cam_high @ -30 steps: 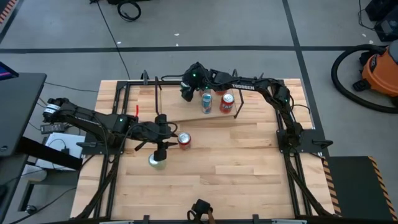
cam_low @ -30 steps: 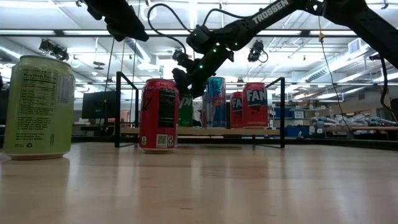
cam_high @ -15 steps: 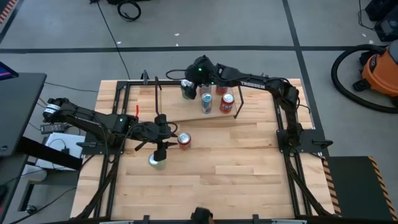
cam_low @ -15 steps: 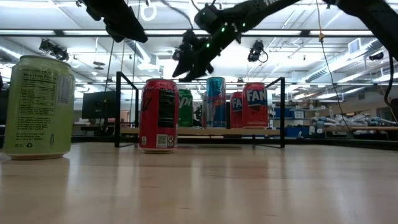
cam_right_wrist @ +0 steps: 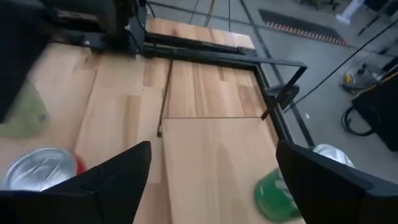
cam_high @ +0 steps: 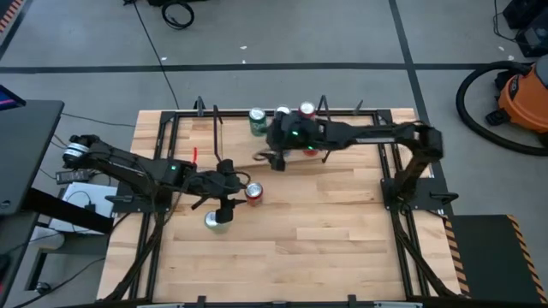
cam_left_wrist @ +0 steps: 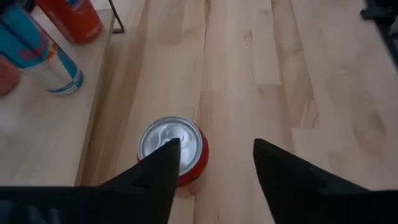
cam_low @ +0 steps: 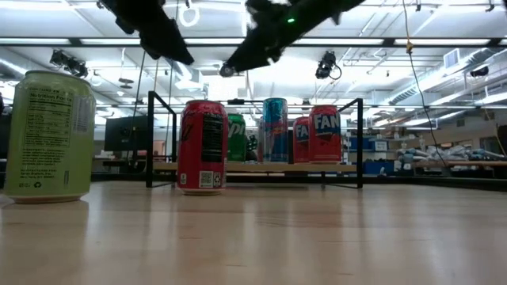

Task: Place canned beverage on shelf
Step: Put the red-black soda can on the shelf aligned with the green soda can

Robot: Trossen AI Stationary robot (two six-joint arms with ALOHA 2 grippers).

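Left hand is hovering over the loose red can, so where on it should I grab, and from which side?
Grip the red can around its round side wall, descending from above: it stands upright, and the left hand hangs open over it. The green can stands apart.

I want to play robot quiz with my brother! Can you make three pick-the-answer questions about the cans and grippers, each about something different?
1. Where is the red can under the left gripper? A on the shelf; B on the table; C on the floor.
2. How many cans stand on the shelf? A two; B five; C seven.
3. The right gripper is: A open and empty; B shut on a green can; C shut on a red can.
Answers: B, it stands on the planks in front of the shelf; B, the views together show one green, one blue, one silver, two red; A, its fingers spread wide with nothing between.
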